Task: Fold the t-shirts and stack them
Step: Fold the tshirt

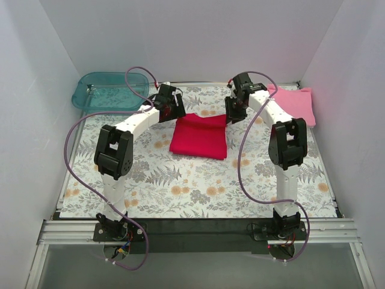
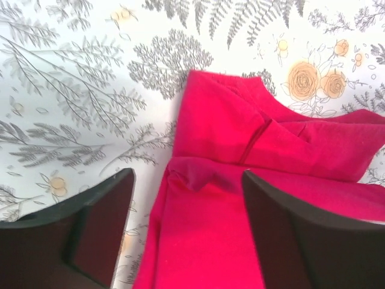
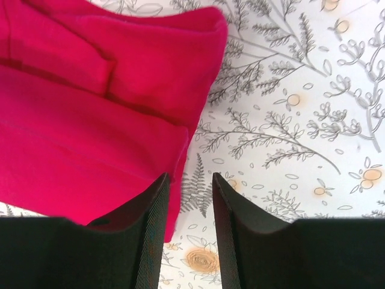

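Note:
The crimson red t-shirt [image 1: 200, 136] lies folded into a rectangle on the floral table cover, in the middle toward the back. The light pink t-shirt [image 1: 295, 103] lies folded at the back right corner. My left gripper [image 1: 175, 109] hovers over the red shirt's back left corner; in the left wrist view it [image 2: 187, 180] is open, its jaws straddling the shirt's left edge [image 2: 204, 235] without holding it. My right gripper [image 1: 233, 112] hovers at the shirt's back right corner; in the right wrist view it [image 3: 190, 179] is open and empty, beside the shirt's edge [image 3: 108, 120].
A teal translucent plastic tub [image 1: 110, 90] stands at the back left corner. White walls close in the left, back and right sides. Purple cables loop from both arms over the table. The floral cover [image 1: 198, 192] ends at a metal rail in front.

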Controlling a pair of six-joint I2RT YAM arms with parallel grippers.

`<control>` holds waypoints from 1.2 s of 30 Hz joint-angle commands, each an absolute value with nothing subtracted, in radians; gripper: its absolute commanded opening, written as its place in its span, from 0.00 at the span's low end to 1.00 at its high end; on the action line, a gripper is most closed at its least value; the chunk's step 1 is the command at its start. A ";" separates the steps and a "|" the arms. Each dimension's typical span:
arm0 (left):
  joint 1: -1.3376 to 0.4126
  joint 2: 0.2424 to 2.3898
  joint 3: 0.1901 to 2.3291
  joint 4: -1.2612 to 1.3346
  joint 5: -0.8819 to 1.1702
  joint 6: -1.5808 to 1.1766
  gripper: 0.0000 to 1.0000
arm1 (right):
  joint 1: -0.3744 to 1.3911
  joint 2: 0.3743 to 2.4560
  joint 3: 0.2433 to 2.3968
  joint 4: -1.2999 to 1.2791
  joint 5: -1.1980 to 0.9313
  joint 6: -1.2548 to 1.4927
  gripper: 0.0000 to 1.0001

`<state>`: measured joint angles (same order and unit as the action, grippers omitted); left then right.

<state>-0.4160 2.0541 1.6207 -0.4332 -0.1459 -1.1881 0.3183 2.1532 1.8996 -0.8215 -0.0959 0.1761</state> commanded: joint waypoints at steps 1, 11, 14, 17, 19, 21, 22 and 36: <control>-0.408 1.996 1.654 -0.411 -0.166 -1.161 0.71 | 0.318 2.070 1.869 -0.729 -0.104 0.158 0.36; -0.414 1.773 1.367 -0.295 -0.002 -1.108 0.62 | 0.318 1.848 1.522 -0.443 -0.357 0.015 0.40; -0.416 1.833 1.388 -0.252 0.076 -1.066 0.59 | 0.318 1.920 1.572 -0.443 -0.452 0.003 0.40; -0.416 1.929 1.462 -0.215 0.095 -1.049 0.50 | 0.316 2.008 1.639 -0.437 -0.514 0.005 0.40; -0.413 2.018 1.546 -0.210 0.098 -1.051 0.45 | 0.307 2.083 1.705 -0.434 -0.531 0.003 0.40; -0.408 2.078 1.610 -0.210 0.097 -1.054 0.41 | 0.296 2.135 1.747 -0.414 -0.569 0.029 0.40; -0.405 2.139 1.668 -0.210 0.097 -1.060 0.38 | 0.275 2.161 1.765 -0.402 -0.587 0.044 0.39; -0.304 2.385 1.701 -0.189 0.218 -1.223 0.32 | 0.111 2.421 1.729 0.050 -0.831 0.543 0.39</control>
<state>-0.3222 2.3516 1.7454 -0.1364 0.2085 -1.2041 0.1337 2.3863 1.7584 -0.1169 -0.7795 0.3988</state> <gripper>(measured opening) 0.317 0.392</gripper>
